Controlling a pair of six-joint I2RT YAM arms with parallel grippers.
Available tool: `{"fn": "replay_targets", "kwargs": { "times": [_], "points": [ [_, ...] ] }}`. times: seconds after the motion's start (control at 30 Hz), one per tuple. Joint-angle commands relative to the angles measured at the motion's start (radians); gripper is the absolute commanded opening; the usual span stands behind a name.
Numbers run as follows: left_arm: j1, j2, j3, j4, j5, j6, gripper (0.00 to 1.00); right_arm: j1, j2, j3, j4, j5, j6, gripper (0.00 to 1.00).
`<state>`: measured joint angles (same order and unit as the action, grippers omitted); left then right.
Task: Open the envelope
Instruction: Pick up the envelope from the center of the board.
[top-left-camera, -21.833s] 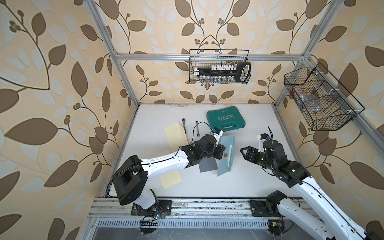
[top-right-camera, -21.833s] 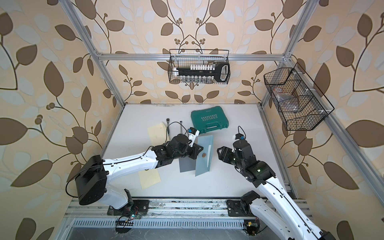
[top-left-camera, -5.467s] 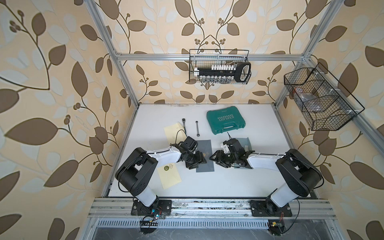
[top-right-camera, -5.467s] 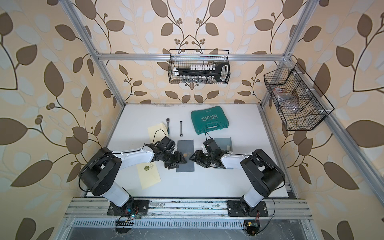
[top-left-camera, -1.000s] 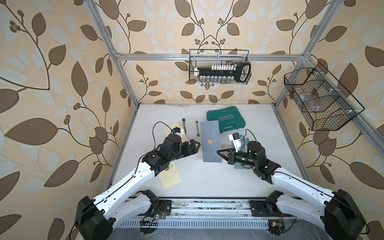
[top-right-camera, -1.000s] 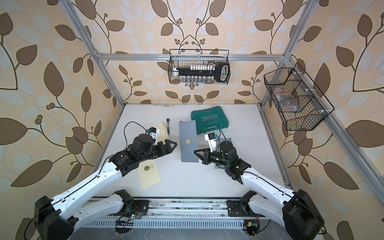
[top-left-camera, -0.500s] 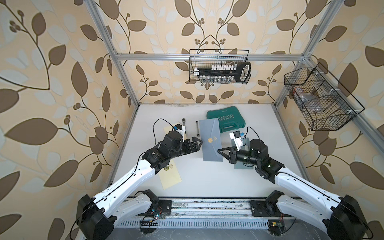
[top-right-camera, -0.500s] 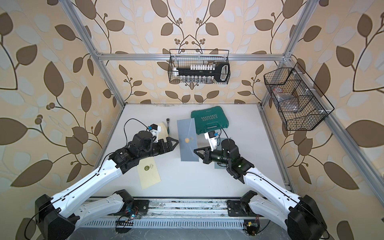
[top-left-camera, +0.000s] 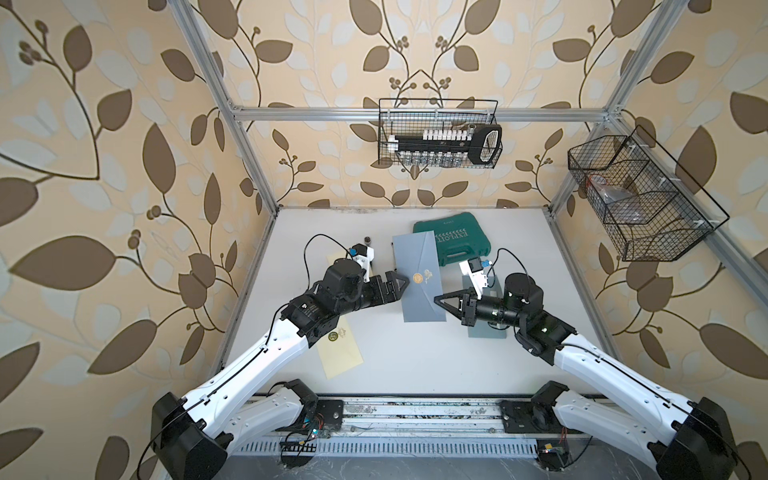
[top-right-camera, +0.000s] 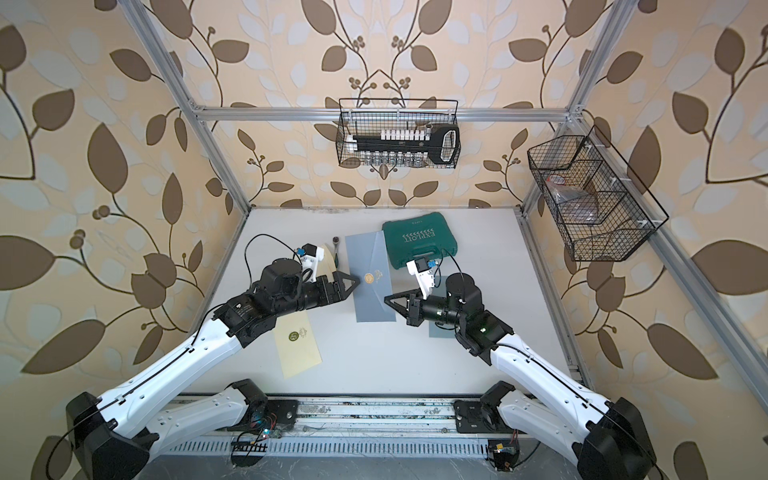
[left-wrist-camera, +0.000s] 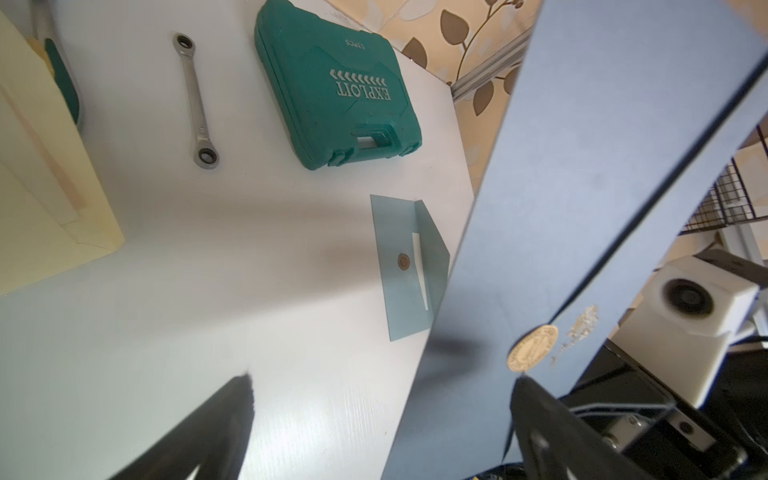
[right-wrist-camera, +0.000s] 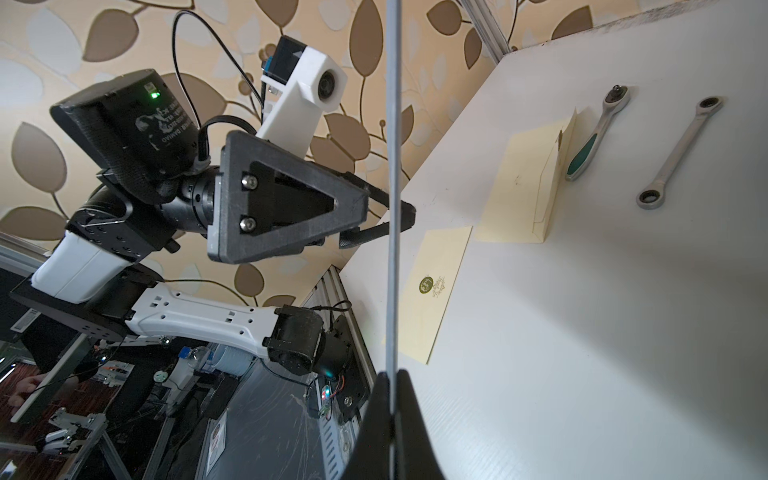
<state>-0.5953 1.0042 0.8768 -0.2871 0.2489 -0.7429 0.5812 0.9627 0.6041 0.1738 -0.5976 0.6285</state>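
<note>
Grey-blue envelope (top-left-camera: 415, 253) raised clear of the desk (top-left-camera: 415, 365), pinched at the long edge nearest the right tool (top-left-camera: 437, 299) between that tool's closed jaws; seen edge-on as a thin line from the right wrist (right-wrist-camera: 392, 166). Left tool (top-left-camera: 402, 286) spread wide and empty on the far side of the sheet from the right tool, level with the round gold seal (left-wrist-camera: 533, 353) at the point of the flap (top-left-camera: 435, 266); one finger (left-wrist-camera: 536, 415) just beside the seal, contact not to be told. Judged light, thin and limp: likely to bow or swing about the single pinch, to crease under a hard squeeze, and to tear around the seal rather than peel cleanly. Best taken at the flap's point just beside the seal, flap layer alone between the pads if it can be lifted, with the pull directed away from the right tool and the body kept taut.
</note>
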Motion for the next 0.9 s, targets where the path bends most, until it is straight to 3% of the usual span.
{"fn": "replay_targets", "kwargs": {
  "times": [0.0,0.27,0.47,0.87],
  "points": [
    [0.041,0.011,0.047,0.078,0.141,-0.030,0.99,-0.003,0.004,0.028,0.037,-0.053,0.011,0.01],
    [0.142,0.056,0.059,0.172,0.359,-0.095,0.94,-0.003,0.001,0.020,0.074,-0.085,0.039,0.01],
    [0.142,0.042,0.044,0.194,0.362,-0.105,0.99,-0.002,0.016,0.013,0.111,-0.113,0.069,0.01],
    [0.141,0.014,0.014,0.249,0.369,-0.136,0.86,-0.001,0.056,0.019,0.131,-0.139,0.082,0.01]
  ]
}}
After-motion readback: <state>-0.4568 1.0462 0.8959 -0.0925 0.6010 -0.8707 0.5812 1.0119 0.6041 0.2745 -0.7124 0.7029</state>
